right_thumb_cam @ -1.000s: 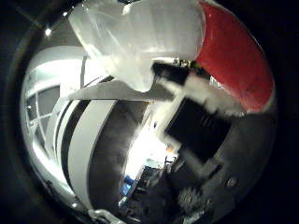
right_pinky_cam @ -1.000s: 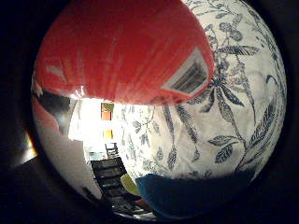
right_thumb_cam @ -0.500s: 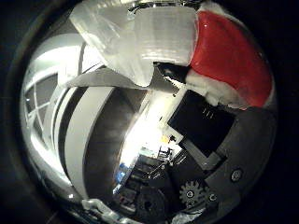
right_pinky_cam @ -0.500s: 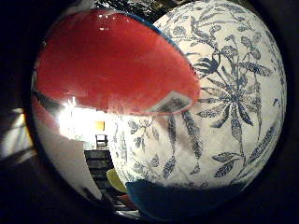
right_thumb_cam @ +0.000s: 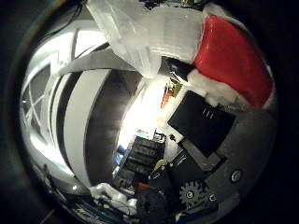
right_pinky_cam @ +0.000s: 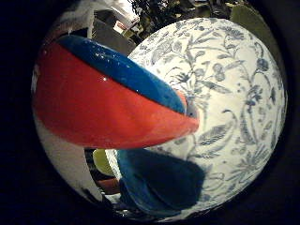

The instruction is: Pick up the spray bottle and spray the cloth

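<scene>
The spray bottle's red body (right_pinky_cam: 103,103), with a blue band along its edge, fills much of the little finger side palm view, close to the palm. Beside and behind it lies the cloth (right_pinky_cam: 225,103), white with a blue leaf print. In the thumb side palm view the bottle's translucent white spray head (right_thumb_cam: 149,37) and red shoulder (right_thumb_cam: 234,61) sit against my hand (right_thumb_cam: 206,131). Its black and white fingers (right_thumb_cam: 201,117) curl up against the bottle.
A blue thing (right_pinky_cam: 164,178) lies at the cloth's edge, with a small yellow-green thing (right_pinky_cam: 101,161) beside it. A curved white and grey band (right_thumb_cam: 84,121) runs past the hand. Dark furniture (right_thumb_cam: 140,154) stands in the bright room behind.
The whole picture has shifted, so the hand has turned with the bottle. The cloth fills more of the little finger side view, and the bottle's blue band now shows.
</scene>
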Motion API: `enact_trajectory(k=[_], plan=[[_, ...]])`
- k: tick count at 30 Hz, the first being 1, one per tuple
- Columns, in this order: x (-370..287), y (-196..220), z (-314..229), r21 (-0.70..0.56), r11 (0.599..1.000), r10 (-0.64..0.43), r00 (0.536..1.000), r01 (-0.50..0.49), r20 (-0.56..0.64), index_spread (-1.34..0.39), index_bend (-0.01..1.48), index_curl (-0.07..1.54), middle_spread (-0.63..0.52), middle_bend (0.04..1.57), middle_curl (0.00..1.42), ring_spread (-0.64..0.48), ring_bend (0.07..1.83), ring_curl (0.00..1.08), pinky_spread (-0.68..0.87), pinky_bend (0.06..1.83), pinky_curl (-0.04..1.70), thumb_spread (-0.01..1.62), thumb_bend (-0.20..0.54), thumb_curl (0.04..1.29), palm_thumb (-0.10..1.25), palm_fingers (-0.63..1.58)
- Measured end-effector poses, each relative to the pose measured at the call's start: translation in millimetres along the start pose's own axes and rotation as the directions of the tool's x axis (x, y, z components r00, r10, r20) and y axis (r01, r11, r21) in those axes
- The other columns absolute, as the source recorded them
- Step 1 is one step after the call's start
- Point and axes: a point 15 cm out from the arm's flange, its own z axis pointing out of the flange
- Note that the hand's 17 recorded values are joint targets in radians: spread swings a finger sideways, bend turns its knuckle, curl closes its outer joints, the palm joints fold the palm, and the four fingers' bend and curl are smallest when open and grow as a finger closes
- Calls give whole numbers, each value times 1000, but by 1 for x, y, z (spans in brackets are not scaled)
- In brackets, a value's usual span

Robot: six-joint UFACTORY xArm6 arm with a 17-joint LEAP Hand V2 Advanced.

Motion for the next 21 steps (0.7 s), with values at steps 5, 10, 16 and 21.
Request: enact_trajectory(k=[5, 10, 16, 21], plan=[[-23, 4, -30, -57, 998, -35, 999, 34, -12, -161, 1222, 681, -69, 1370, 603, -174, 1425, 665, -188, 1090, 1151, 859, -16, 717, 1075, 1181], [-45, 8, -59, -149, 986, -77, 996, 71, -40, -159, 1230, 671, -69, 1375, 599, -174, 1427, 660, -194, 1057, 1206, 854, -19, 730, 1060, 1184], [-70, 19, -86, -248, 964, -108, 993, 93, -46, -160, 1234, 665, -69, 1377, 596, -174, 1433, 655, -202, 1033, 1249, 867, -16, 741, 1048, 1185], [-91, 34, -103, -330, 938, -119, 993, 104, -25, -161, 1233, 662, -69, 1375, 594, -172, 1436, 649, -208, 1018, 1273, 869, -16, 747, 1047, 1188]])
